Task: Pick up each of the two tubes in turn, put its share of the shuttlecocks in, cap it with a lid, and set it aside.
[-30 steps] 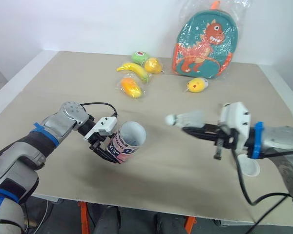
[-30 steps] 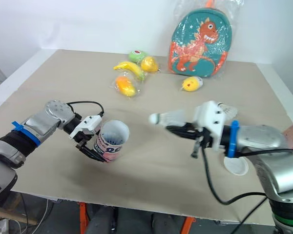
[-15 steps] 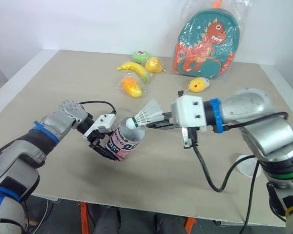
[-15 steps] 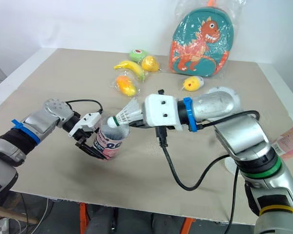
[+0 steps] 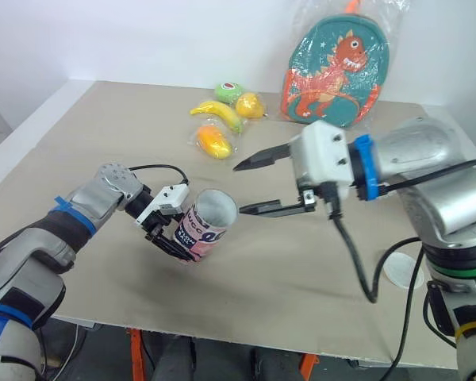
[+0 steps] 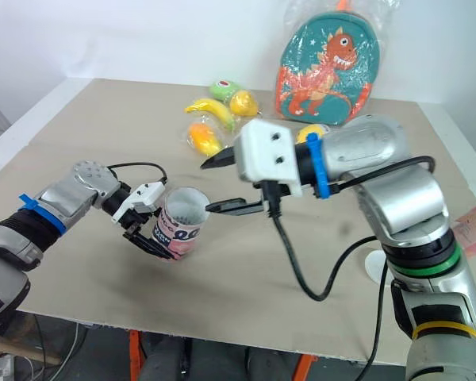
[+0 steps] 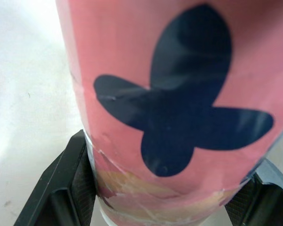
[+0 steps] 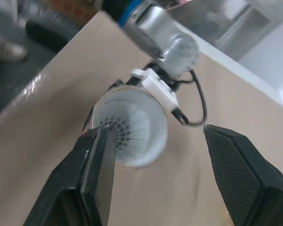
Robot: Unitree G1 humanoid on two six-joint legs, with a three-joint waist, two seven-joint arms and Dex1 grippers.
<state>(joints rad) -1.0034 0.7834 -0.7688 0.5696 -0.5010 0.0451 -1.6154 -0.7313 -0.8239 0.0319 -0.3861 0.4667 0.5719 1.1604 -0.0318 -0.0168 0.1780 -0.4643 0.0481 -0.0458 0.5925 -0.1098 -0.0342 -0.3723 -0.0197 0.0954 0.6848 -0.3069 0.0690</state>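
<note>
Since half a second ago, the shuttlecock (image 8: 125, 133) has left the right gripper (image 5: 239, 190) and sits inside the tube (image 5: 205, 226), feathers toward the mouth. The right fingers are spread wide and empty, just beside that mouth. The left gripper (image 5: 173, 238) clamps the tube near the table's (image 5: 103, 135) front, tilted, mouth up and rightward.

Beige table (image 5: 301, 262) w/ toy fruit (image 5: 220, 116) + dino backpack (image 5: 333, 71) at far side, white lid (image 5: 402, 271) near right edge
</note>
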